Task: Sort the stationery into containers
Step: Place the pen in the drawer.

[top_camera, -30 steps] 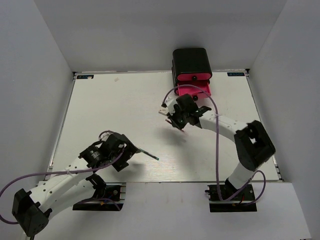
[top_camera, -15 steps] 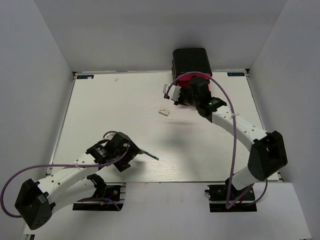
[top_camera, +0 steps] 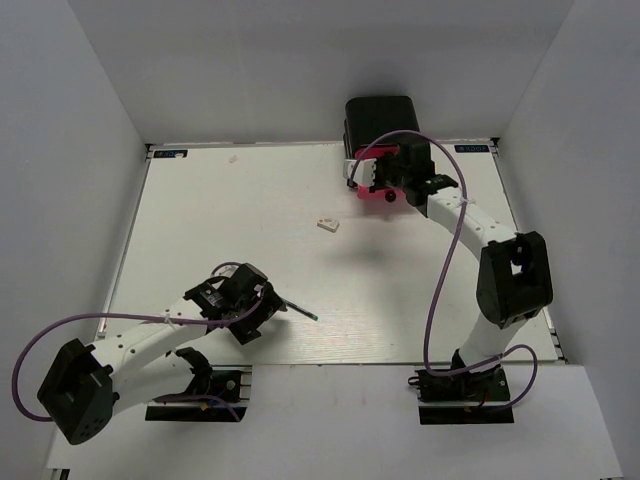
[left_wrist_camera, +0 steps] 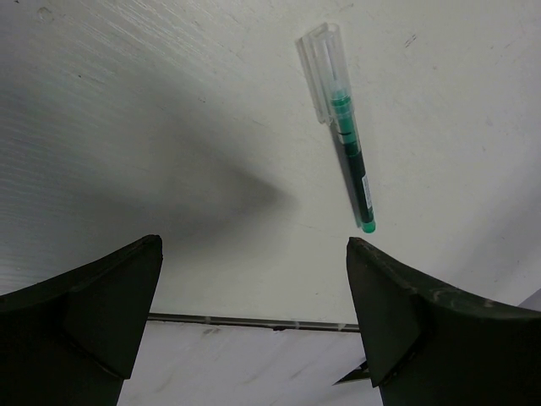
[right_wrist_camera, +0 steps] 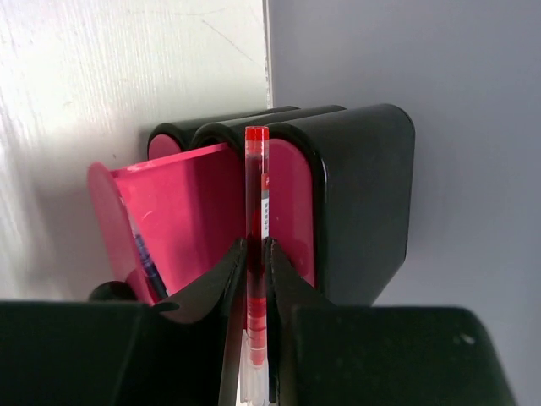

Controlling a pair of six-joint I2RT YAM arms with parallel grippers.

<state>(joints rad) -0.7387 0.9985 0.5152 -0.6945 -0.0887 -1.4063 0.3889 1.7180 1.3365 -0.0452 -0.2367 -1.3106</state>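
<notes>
The glossy black drawer case stands at the table's far edge, and one pink-red drawer is pulled out. My right gripper is over that drawer, shut on the thin red pen, which points along the open drawer. A dark pen lies inside the drawer. My left gripper is open near the front edge, with the dark teal pen lying just beyond its fingertips. A tiny white block lies mid-table.
The table's front edge runs between my left fingers. Grey walls enclose the table on three sides. Purple cables loop off both arms.
My right gripper has carried the red pen from mid-table back to above the open drawer. The white block is now uncovered. My left arm has shifted slightly.
</notes>
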